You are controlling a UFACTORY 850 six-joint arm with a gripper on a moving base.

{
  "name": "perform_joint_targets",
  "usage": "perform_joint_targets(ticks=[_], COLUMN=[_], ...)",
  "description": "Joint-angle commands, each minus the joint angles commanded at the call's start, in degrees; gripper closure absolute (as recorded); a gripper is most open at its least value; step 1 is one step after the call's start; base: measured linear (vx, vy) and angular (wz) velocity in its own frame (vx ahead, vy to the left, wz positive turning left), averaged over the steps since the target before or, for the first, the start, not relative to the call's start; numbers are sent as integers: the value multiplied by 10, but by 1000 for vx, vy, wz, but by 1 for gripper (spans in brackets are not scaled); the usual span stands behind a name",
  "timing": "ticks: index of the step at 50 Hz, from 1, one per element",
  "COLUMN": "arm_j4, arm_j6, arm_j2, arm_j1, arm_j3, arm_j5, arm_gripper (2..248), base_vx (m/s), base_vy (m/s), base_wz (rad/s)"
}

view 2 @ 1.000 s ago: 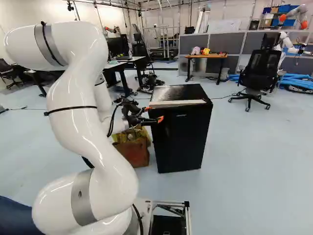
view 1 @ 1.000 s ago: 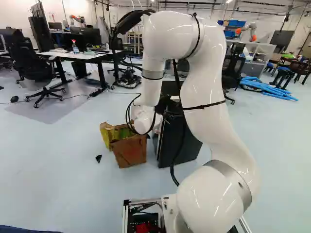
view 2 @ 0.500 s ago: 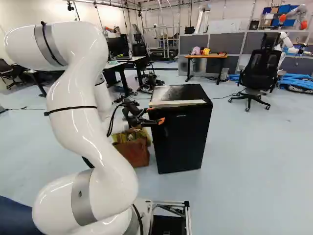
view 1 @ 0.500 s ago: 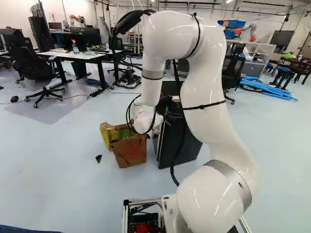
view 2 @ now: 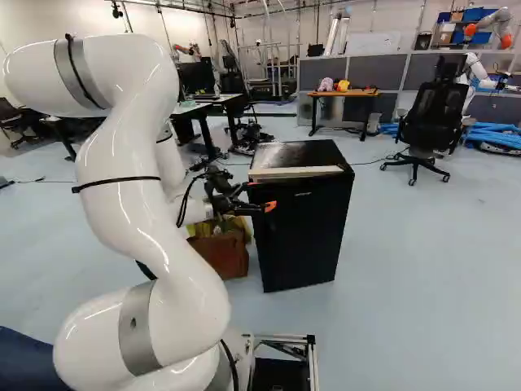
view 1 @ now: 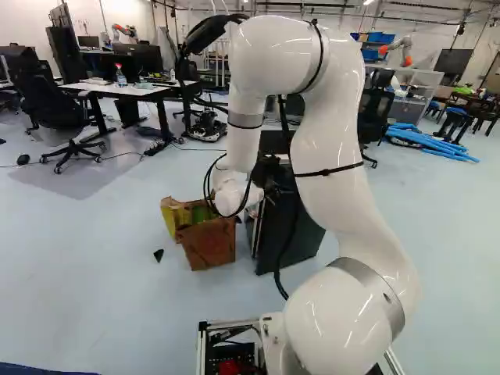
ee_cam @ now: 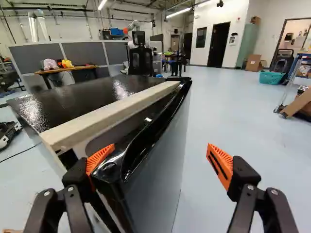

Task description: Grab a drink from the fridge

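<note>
In the right base view the gripper (view 2: pixel 260 195) is by the upper left front edge of the black fridge (view 2: pixel 305 232). Seen from the wrist, the gripper (ee_cam: pixel 159 161) is open, its fingers wide apart, and nothing is held. One orange pad (ee_cam: pixel 100 157) lies close against the corner of the fridge door (ee_cam: pixel 163 145); touching or not, I cannot tell. Floor shows beside the other pad (ee_cam: pixel 220 163). A pale strip (ee_cam: pixel 112 116) runs along the fridge top behind the door's edge. The fridge's inside and any drink are hidden.
An open cardboard box (view 1: pixel 209 241) stands beside the fridge, with a small black piece (view 1: pixel 158 255) on the floor near it. Farther off are desks (view 1: pixel 137 91), an office chair (view 2: pixel 433 122) and another robot (view 2: pixel 488 41).
The gripper has moved slightly back toward the base. The fridge's lower front edge shows slightly nearer the base. The box has not moved.
</note>
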Motion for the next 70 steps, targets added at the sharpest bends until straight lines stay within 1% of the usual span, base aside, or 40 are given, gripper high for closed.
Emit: perform_joint_targets(ticks=[15, 34, 49, 61, 70], arm_j4=[31, 70, 110, 145, 174], arm_j6=[0, 0, 0, 0, 0], arm_j2=[12, 31, 43, 48, 51], arm_j1=[13, 34, 48, 53, 54], arm_j3=[26, 69, 101, 119, 128], arm_j5=[0, 0, 0, 0, 4], arm_gripper=[3, 3, 3, 3, 3], base_vx=[0, 0, 0, 0, 0], base_vy=[0, 0, 0, 0, 0], base_wz=[0, 0, 0, 0, 0])
